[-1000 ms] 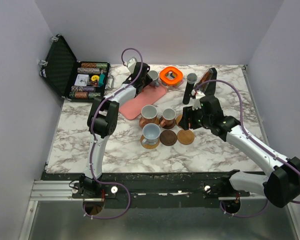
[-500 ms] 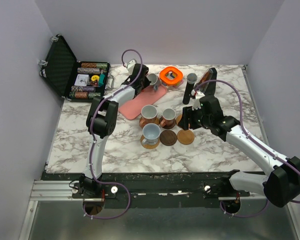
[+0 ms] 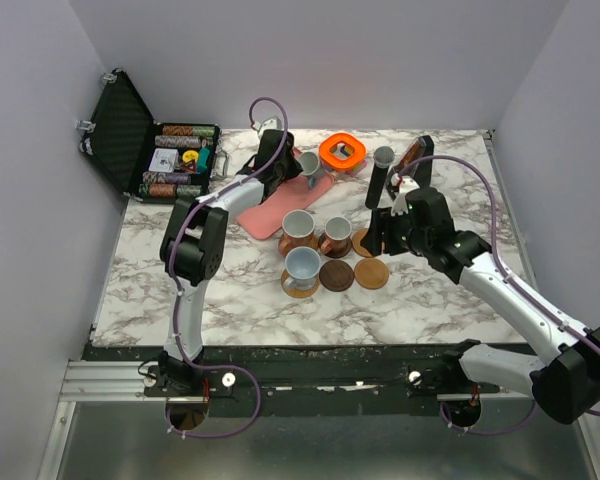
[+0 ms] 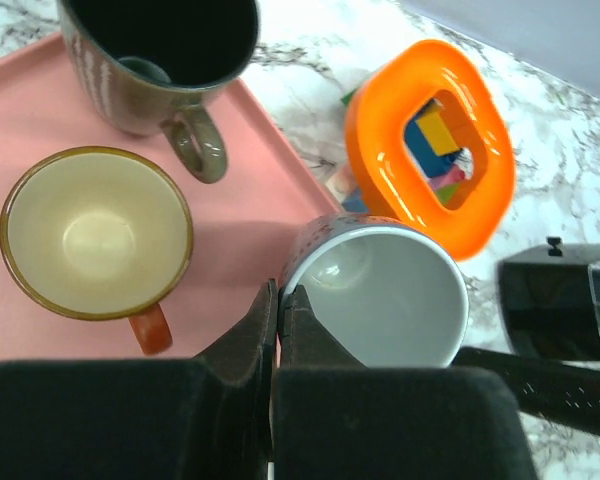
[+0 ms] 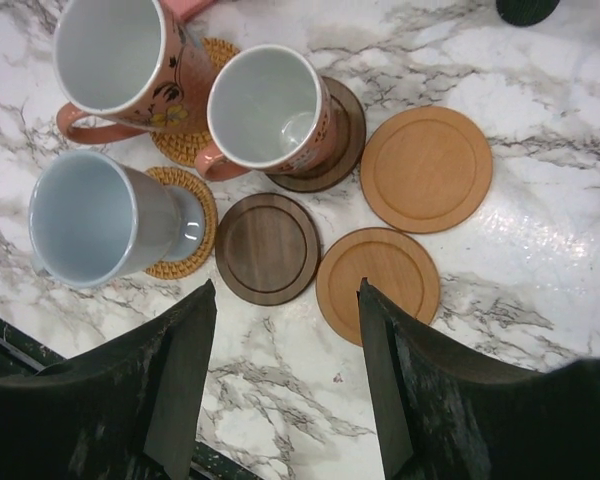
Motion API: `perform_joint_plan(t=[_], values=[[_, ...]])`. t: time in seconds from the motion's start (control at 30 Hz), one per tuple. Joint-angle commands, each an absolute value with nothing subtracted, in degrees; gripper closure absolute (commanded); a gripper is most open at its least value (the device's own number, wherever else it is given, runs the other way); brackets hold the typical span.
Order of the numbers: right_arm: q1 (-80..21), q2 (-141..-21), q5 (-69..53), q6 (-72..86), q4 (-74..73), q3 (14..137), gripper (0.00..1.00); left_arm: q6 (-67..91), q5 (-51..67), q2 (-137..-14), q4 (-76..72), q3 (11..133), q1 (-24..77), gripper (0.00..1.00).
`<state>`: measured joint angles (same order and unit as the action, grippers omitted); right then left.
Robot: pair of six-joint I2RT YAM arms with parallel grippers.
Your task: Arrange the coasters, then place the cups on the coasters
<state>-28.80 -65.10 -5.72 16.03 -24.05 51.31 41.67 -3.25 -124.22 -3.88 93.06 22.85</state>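
The left fingers (image 4: 277,330) pinch shut on the rim of the grey cup (image 4: 380,300) near the far edge of the surface (image 3: 140,290); the right fingers (image 5: 190,350) hang wide apart, empty, above bare coasters (image 5: 268,248).

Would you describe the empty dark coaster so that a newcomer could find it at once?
Look at the middle of the marble table, where coasters lie in two rows. In the near row, the dark coaster lies between the pale blue cup and a tan coaster. It is the only dark brown disc with nothing on it.
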Motion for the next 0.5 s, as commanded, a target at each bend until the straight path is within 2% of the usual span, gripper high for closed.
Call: perform_joint_plan(t=[0.0, 0.23, 0.47], values=[[-28.9, -64.2, -0.8, 16.8, -28.2, 56.5, 0.34, 37.2, -0.1, -115.7, -9.9, 91.6, 23.6, 1.00], [-28.9, -65.3, 4.6, 15.2, -33.0, 64.6, 0.33, 31.0, 3.5, -108.7, -7.3, 91.2, 24.4, 1.00], [-28.9, -67.2, 5.1, 14.2, -38.0, 74.3, 0.32, 22.4, 3.4, -103.0, 5.2, 93.5, 28.6, 1.00]])
